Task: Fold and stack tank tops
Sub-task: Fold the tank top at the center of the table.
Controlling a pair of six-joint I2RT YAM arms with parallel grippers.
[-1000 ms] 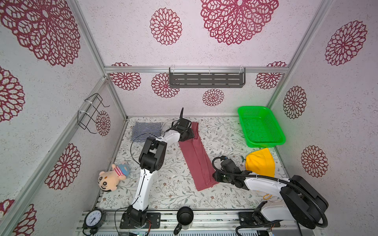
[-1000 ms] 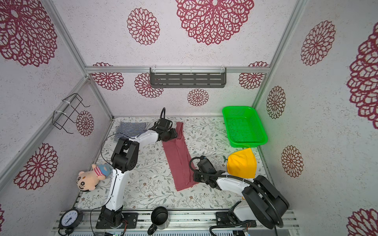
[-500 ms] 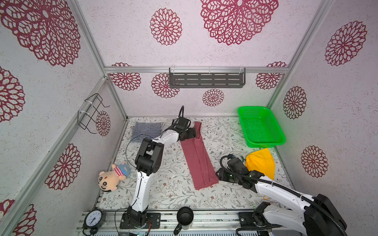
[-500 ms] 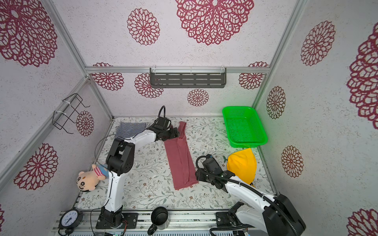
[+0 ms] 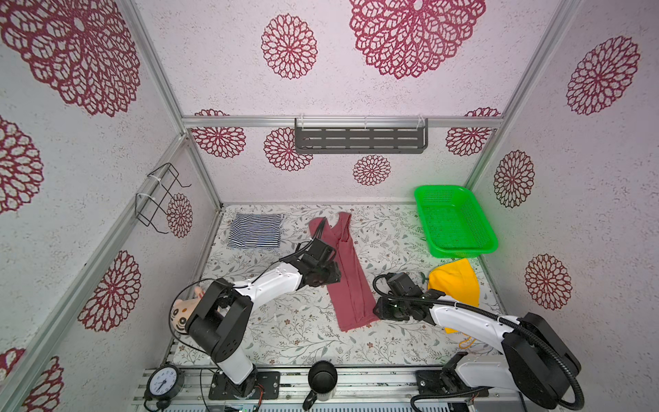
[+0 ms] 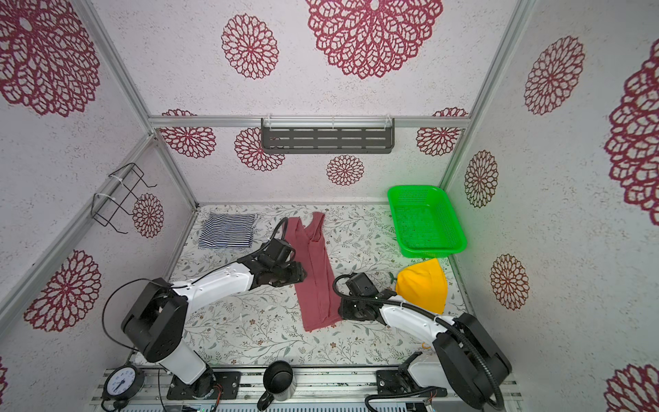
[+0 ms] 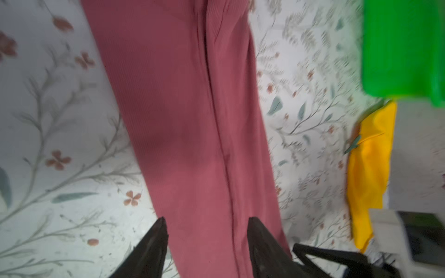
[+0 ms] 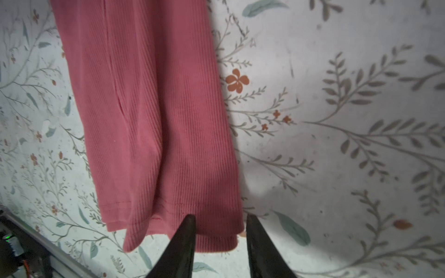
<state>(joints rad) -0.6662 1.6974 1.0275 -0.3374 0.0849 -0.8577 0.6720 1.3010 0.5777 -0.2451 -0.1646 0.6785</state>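
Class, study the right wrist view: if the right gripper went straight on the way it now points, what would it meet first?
Most likely the maroon tank top: its hem corner lies flat just ahead, between the tips of the open right gripper. Height above the cloth is unclear.

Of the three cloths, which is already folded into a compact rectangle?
The striped top. The red top lies as a long narrow strip, and the yellow cloth is a loose heap.
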